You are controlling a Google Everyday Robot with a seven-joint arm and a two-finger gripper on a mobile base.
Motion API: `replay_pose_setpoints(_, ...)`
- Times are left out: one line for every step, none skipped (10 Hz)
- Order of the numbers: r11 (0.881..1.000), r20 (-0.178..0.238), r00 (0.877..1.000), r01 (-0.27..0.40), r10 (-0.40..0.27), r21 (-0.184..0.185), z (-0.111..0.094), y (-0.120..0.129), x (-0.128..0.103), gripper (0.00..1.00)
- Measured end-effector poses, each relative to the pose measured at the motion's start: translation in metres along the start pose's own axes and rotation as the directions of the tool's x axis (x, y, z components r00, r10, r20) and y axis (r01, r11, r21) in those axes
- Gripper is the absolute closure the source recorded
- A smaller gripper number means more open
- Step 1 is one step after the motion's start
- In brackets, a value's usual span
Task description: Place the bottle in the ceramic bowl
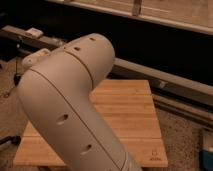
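Arm (70, 105) shell looks like smooth matt plastic, off-white, with small round holes in it. Behind it, the board (131, 117) is pale wood, striped planks, satin finish. Floor (182, 140) right of the board looks speckled and rough. The gripper isn't in view.
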Motion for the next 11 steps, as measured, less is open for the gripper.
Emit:
replay_pose_setpoints(0.999, 0.023, 0.999, 0.028, -0.027, -0.039, -0.0001, 0.0036, 0.0035, 0.20)
replay_pose_setpoints(0.996, 0.033, 0.998, 0.049, -0.046, -0.077, -0.0005, 0.0044, 0.0077, 0.20)
replay_pose_setpoints(0.993, 0.047, 0.997, 0.059, -0.055, -0.106, -0.0019, 0.0016, 0.0094, 0.20)
replay_pose_setpoints(0.991, 0.051, 0.997, 0.068, -0.062, -0.117, -0.0016, 0.0050, 0.0104, 0.20)
replay_pose_setpoints(0.990, 0.053, 0.997, 0.071, -0.065, -0.119, -0.0019, 0.0076, 0.0100, 0.20)
replay_pose_setpoints(0.990, 0.053, 0.997, 0.070, -0.064, -0.119, -0.0020, 0.0074, 0.0100, 0.20)
replay_pose_setpoints(0.991, 0.051, 0.997, 0.066, -0.061, -0.118, -0.0021, 0.0045, 0.0103, 0.20)
replay_pose_setpoints(0.991, 0.051, 0.997, 0.067, -0.062, -0.118, -0.0020, 0.0052, 0.0103, 0.20)
replay_pose_setpoints(0.991, 0.051, 0.997, 0.069, -0.063, -0.118, -0.0018, 0.0060, 0.0105, 0.20)
replay_pose_setpoints(0.991, 0.051, 0.997, 0.070, -0.064, -0.118, -0.0019, 0.0068, 0.0106, 0.20)
replay_pose_setpoints(0.991, 0.051, 0.997, 0.069, -0.064, -0.118, -0.0017, 0.0063, 0.0105, 0.20)
